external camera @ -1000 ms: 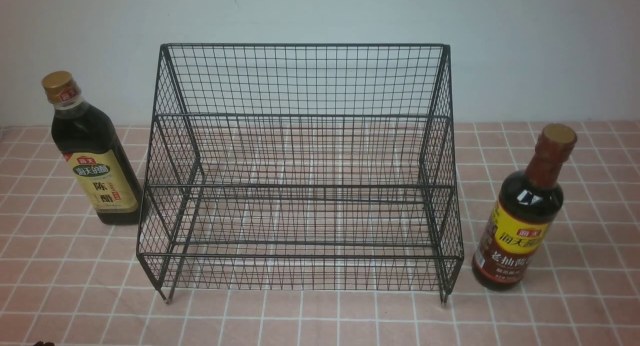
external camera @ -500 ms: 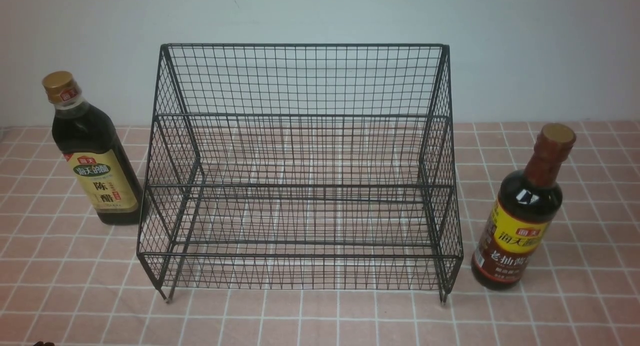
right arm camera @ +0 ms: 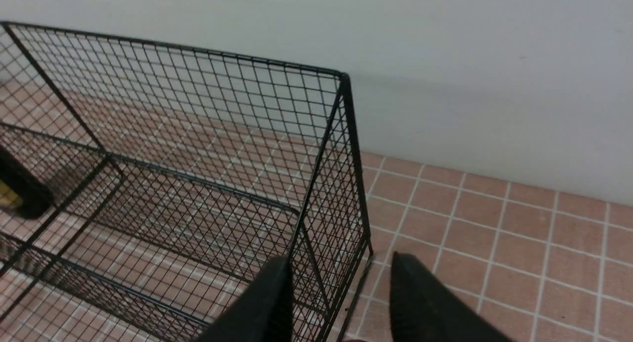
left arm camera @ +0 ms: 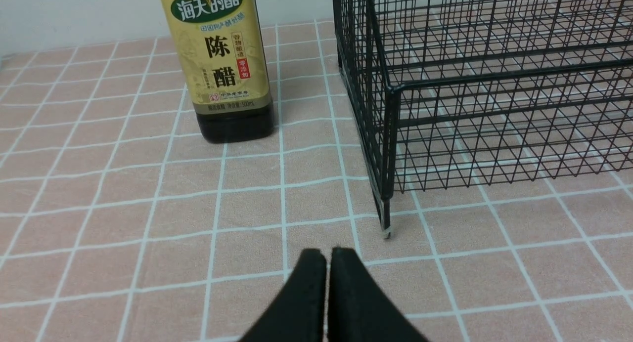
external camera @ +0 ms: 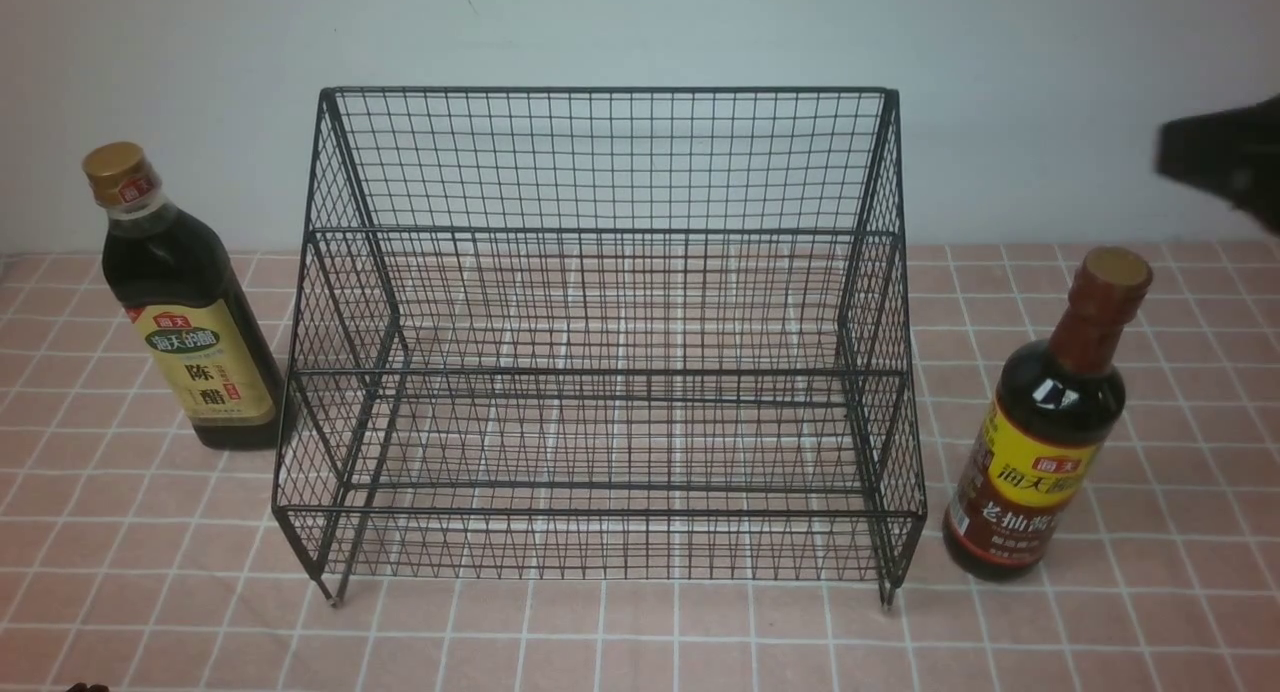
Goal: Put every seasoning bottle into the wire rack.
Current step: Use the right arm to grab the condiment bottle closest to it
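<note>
The black wire rack (external camera: 600, 372) stands mid-table with nothing on its tiers. To its left stands the gold-capped seasoning bottle (external camera: 185, 302) with a beige label, also seen in the left wrist view (left arm camera: 225, 70). The brown-red-necked seasoning bottle (external camera: 1050, 422) with a yellow label stands upright to the rack's right. My left gripper (left arm camera: 327, 255) is shut and holds nothing, low over the cloth in front of the rack's left front leg (left arm camera: 386, 223). My right gripper (right arm camera: 341, 270) is open and holds nothing, high up off to the right of the rack. In the front view it is a blurred dark shape (external camera: 1225, 157) high above the right bottle.
A pink tiled cloth (external camera: 640, 642) covers the table. A pale wall (external camera: 640, 32) rises right behind the rack.
The dark end of my right arm has come into the front view at the upper right. Both bottles and the rack have not moved.
</note>
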`<state>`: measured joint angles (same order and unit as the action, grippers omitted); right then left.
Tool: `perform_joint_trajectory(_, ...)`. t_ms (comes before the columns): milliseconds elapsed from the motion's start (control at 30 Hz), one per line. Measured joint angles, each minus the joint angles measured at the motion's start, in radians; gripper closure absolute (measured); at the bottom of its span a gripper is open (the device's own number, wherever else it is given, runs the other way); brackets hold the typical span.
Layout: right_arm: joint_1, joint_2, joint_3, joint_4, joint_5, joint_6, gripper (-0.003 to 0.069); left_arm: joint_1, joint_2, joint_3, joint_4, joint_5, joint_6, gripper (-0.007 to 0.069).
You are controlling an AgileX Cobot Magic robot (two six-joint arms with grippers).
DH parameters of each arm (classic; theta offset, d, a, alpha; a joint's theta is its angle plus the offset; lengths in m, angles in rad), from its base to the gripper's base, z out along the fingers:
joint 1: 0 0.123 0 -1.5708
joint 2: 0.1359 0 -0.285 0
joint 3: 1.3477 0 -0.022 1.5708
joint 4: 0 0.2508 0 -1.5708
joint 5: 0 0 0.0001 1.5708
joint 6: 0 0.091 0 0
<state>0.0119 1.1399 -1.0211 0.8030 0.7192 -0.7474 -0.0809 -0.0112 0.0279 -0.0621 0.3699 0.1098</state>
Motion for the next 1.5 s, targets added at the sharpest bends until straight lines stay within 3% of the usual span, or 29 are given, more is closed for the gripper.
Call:
perform_joint_trajectory(267,0.081,0.124,-0.001,-0.049,-0.068,-0.021,0.0119,0.0,0.0,0.0,0.0,0.0,0.0,0.0631)
perform_joint_trajectory(600,0.09,0.185,0.009,-0.097,-0.025,0.029,0.0084,0.0,0.0,0.0,0.0,0.0,0.0,0.0631)
perform_joint_trajectory(767,0.09,0.186,0.023,-0.194,-0.009,0.101,0.0084,0.0,0.0,0.0,0.0,0.0,0.0,0.0631)
perform_joint_trajectory(900,0.09,0.192,0.023,-0.245,0.006,0.135,0.014,0.0,0.0,0.0,0.0,0.0,0.0,0.0631)
perform_joint_trajectory(1067,0.09,0.194,0.023,-0.271,-0.012,0.127,0.039,0.0,0.0,0.0,0.0,0.001,0.0,0.0631)
perform_joint_trajectory(1233,0.089,0.191,0.0,-0.283,0.018,0.126,0.0388,0.0,0.0,0.0,0.0,0.002,0.0,0.0631)
perform_joint_trajectory(1500,0.09,0.12,-0.157,-0.309,0.196,0.133,0.0388,0.0,0.0,0.0,0.0,0.003,0.0,0.0631)
